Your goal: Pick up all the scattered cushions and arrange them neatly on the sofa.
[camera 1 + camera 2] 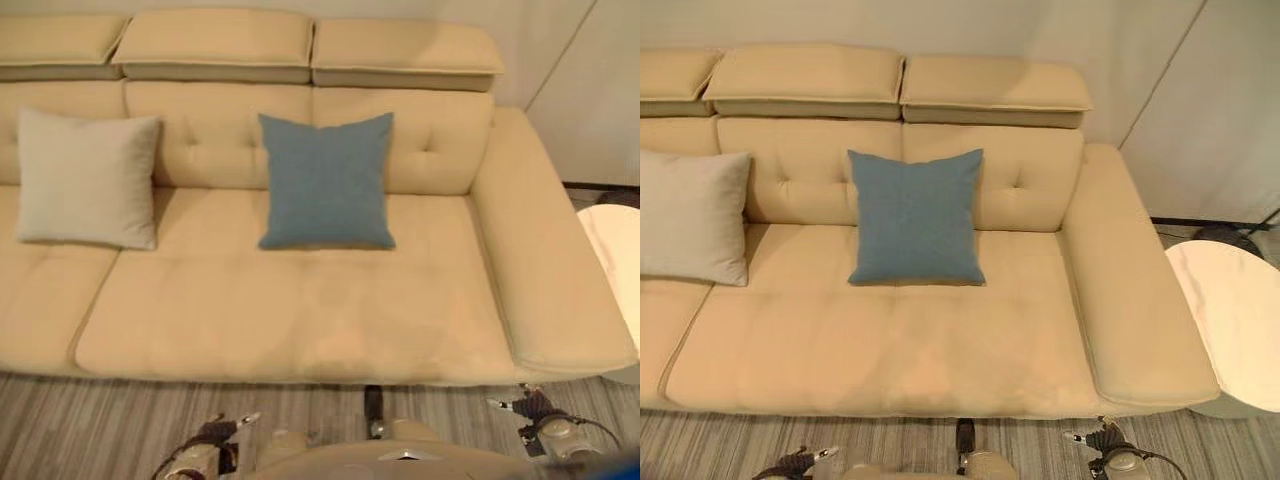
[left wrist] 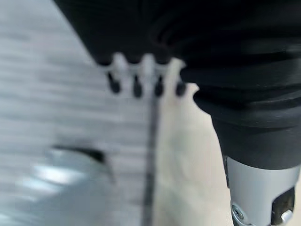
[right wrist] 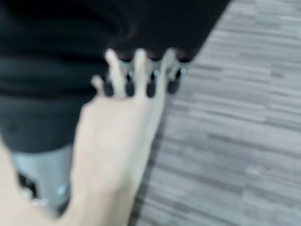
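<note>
A blue cushion [image 1: 327, 180] stands upright against the backrest at the middle of the beige sofa [image 1: 300, 320]. A pale grey cushion [image 1: 88, 178] leans on the backrest further left. Both hands hang low in front of the sofa, over the floor. My left hand [image 1: 215, 434] is at the lower left, with its fingers [image 2: 137, 84] straight and holding nothing. My right hand [image 1: 530, 407] is at the lower right near the sofa's armrest corner, its fingers [image 3: 141, 70] also straight and empty.
A round white side table [image 1: 1232, 322] stands right of the sofa's armrest [image 1: 545, 260]. Grey striped wood flooring [image 1: 100, 425] runs along the sofa's front edge. The seat in front of the cushions is bare.
</note>
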`<state>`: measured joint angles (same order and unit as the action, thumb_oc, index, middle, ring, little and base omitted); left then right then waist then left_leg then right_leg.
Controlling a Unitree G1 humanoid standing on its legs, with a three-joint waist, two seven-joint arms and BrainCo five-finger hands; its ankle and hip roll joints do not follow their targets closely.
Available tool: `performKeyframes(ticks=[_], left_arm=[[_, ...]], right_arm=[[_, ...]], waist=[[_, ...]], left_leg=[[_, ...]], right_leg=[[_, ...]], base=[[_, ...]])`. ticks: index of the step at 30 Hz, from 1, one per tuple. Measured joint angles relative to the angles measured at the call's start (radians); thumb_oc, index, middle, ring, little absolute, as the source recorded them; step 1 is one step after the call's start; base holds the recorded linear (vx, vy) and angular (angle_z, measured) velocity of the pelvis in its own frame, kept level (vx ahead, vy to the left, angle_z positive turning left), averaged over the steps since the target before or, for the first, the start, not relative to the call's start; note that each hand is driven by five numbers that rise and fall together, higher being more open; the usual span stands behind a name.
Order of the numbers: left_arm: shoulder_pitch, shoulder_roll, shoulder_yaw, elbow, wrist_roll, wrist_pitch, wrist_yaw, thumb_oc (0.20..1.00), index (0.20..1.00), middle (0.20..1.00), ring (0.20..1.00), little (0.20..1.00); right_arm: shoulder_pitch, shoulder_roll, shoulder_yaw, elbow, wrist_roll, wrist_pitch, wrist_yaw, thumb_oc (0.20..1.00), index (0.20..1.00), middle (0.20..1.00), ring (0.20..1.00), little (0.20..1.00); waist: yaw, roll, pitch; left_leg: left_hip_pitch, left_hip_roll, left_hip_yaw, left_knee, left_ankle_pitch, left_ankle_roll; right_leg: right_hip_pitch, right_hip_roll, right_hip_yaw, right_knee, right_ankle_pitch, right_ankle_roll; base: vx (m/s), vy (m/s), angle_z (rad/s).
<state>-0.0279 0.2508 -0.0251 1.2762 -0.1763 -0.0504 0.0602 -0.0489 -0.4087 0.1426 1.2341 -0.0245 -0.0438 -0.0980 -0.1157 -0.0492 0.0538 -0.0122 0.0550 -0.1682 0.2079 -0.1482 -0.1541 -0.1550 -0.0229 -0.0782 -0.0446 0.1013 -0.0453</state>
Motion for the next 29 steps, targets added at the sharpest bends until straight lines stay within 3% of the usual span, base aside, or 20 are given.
performKeyframes(ticks=[2,3,4,6,7,9,10,12,13,14,16,18,19,23,29], left_arm=[[-0.028,-0.002,-0.020,-0.009,0.001,-0.004,-0.009,1.000,1.000,1.000,1.000,1.000],[-0.047,-0.003,-0.054,-0.021,0.002,-0.003,-0.010,1.000,1.000,1.000,1.000,1.000],[-0.050,-0.001,-0.054,-0.029,0.002,-0.003,-0.010,1.000,1.000,1.000,1.000,1.000],[-0.050,0.007,-0.053,-0.037,0.002,-0.003,-0.010,1.000,1.000,1.000,1.000,1.000],[-0.045,0.005,-0.053,-0.036,0.002,-0.001,-0.010,1.000,1.000,1.000,1.000,1.000],[-0.043,0.005,-0.052,-0.033,0.002,0.001,-0.009,1.000,1.000,1.000,1.000,1.000],[-0.030,0.014,-0.052,-0.038,0.003,-0.001,-0.008,1.000,1.000,1.000,1.000,1.000],[-0.025,0.026,-0.053,-0.035,0.012,0.004,-0.009,1.000,1.000,1.000,1.000,1.000],[-0.021,0.034,-0.052,-0.036,0.013,0.005,-0.008,1.000,1.000,1.000,1.000,1.000],[-0.001,0.042,-0.051,-0.034,0.013,0.005,-0.008,1.000,1.000,1.000,1.000,1.000],[0.039,0.057,-0.046,-0.032,0.013,0.009,-0.008,1.000,1.000,1.000,1.000,1.000],[0.061,0.068,-0.042,-0.025,0.018,0.011,-0.003,1.000,1.000,1.000,1.000,1.000],[0.073,0.058,-0.033,-0.011,0.034,0.018,0.012,1.000,1.000,1.000,1.000,1.000],[0.105,0.029,-0.034,-0.010,0.034,0.020,0.012,1.000,1.000,1.000,1.000,1.000],[0.093,0.027,-0.038,-0.005,0.037,0.024,0.012,1.000,1.000,1.000,1.000,1.000]], right_arm=[[0.005,-0.002,-0.001,0.020,0.000,0.011,0.002,1.000,1.000,1.000,1.000,1.000],[0.003,-0.001,-0.002,0.029,-0.001,0.024,0.005,1.000,1.000,1.000,1.000,1.000],[-0.002,0.003,-0.003,0.029,-0.005,0.027,0.005,1.000,1.000,1.000,1.000,1.000],[-0.032,0.011,0.003,0.036,-0.023,0.027,0.006,1.000,1.000,1.000,1.000,1.000],[-0.049,0.011,0.006,0.041,-0.040,0.028,0.005,1.000,1.000,1.000,1.000,1.000],[-0.052,0.013,0.009,0.053,-0.040,0.037,0.006,1.000,1.000,1.000,1.000,1.000],[-0.055,0.017,0.022,0.063,-0.040,0.041,0.009,1.000,1.000,1.000,1.000,1.000],[-0.075,0.020,0.036,0.088,-0.045,0.043,0.011,1.000,1.000,1.000,1.000,1.000],[-0.071,0.021,0.035,0.087,-0.051,0.043,0.012,1.000,1.000,1.000,1.000,1.000],[-0.066,0.022,0.029,0.088,-0.058,0.043,0.013,1.000,1.000,1.000,1.000,1.000],[-0.064,0.035,0.027,0.087,-0.061,0.042,0.013,1.000,1.000,1.000,1.000,1.000],[-0.066,0.058,0.028,0.087,-0.066,0.043,0.013,1.000,1.000,1.000,1.000,1.000],[-0.063,0.076,0.029,0.088,-0.076,0.042,0.014,1.000,1.000,1.000,1.000,1.000],[-0.044,0.072,0.026,0.087,-0.078,0.046,0.013,1.000,1.000,1.000,1.000,1.000],[-0.012,0.070,0.026,0.097,-0.078,0.057,0.012,1.000,1.000,1.000,1.000,1.000]], waist=[[-0.007,0.018,0.004],[-0.003,0.035,0.010],[0.006,0.030,0.013],[0.019,0.000,0.032],[0.016,-0.018,0.048],[0.014,0.006,0.055],[0.030,0.038,0.061],[0.054,0.064,0.071],[0.058,0.064,0.071],[0.065,0.063,0.070],[0.092,0.047,0.056],[0.108,0.014,0.037],[0.104,0.013,0.023],[0.106,0.031,-0.013],[0.101,0.049,-0.034]], left_leg=[[0.032,0.005,0.026,-0.099,0.004,0.029],[0.068,-0.004,0.043,-0.188,0.005,0.073],[0.067,-0.025,0.043,-0.203,0.003,0.105],[0.062,-0.085,0.060,-0.206,0.017,0.136],[0.062,-0.131,0.092,-0.213,0.040,0.173],[0.027,-0.132,0.102,-0.192,0.057,0.214],[0.000,-0.100,0.128,-0.209,0.099,0.234],[-0.024,-0.069,0.137,-0.207,0.130,0.243],[-0.025,-0.065,0.133,-0.211,0.137,0.246],[-0.024,-0.067,0.125,-0.213,0.138,0.242],[-0.028,-0.073,0.130,-0.229,0.147,0.216],[-0.032,-0.076,0.138,-0.257,0.170,0.186],[-0.037,-0.061,0.126,-0.284,0.197,0.159],[-0.034,-0.026,0.125,-0.298,0.217,0.130],[-0.036,-0.006,0.101,-0.298,0.228,0.114]], right_leg=[[-0.019,0.005,0.004,-0.002,0.021,0.014],[-0.050,0.001,0.024,-0.003,0.065,0.040],[-0.072,-0.008,0.047,-0.002,0.088,0.053],[-0.096,-0.047,0.093,-0.013,0.130,0.086],[-0.090,-0.101,0.119,-0.048,0.112,0.161],[-0.109,-0.111,0.107,-0.008,0.023,0.246],[-0.181,-0.077,0.101,0.199,-0.011,0.205],[-0.221,-0.044,0.057,0.434,-0.104,0.190],[-0.202,-0.044,0.058,0.503,-0.141,0.176],[-0.146,-0.046,0.071,0.515,-0.177,0.185],[-0.011,-0.069,0.069,0.378,-0.225,0.183],[0.071,-0.088,0.045,0.214,-0.229,0.174],[0.122,-0.067,0.040,0.081,-0.191,0.149],[0.158,-0.028,0.036,-0.007,-0.140,0.108],[0.187,0.001,0.015,-0.049,-0.119,0.086]], base=[[-0.22,0.183,-0.06],[-0.35,0.252,-0.44],[-0.35,0.221,-0.68],[-0.23,0.106,-0.63],[-0.31,0.090,-0.44],[-0.29,0.081,-0.23],[-0.21,0.039,-0.15],[-0.14,0.003,-0.20],[-0.04,-0.048,-0.05],[-0.04,-0.054,-0.08],[-0.03,-0.092,-0.21],[0.00,-0.093,-0.14],[0.02,-0.120,0.00],[0.00,-0.061,-0.01],[0.00,-0.029,0.09]])
